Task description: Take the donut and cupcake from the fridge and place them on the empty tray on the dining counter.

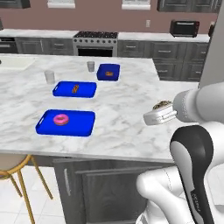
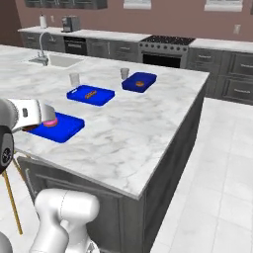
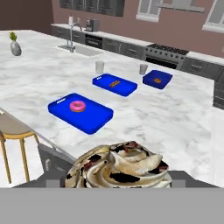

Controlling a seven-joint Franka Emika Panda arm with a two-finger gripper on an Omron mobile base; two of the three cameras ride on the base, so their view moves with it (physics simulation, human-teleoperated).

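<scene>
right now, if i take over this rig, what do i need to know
Tool: shut on the cupcake, held up in front of the dining counter, to the right of the trays.
Donut: already lying on the wide blue tray near the counter's front edge.
Two smaller blue trays farther back each carry a small brown pastry; leave them alone.
Done: donut delivered, cupcake fetched.
Left: carry the cupcake over to the wide tray, set it down beside the donut, release.
</scene>
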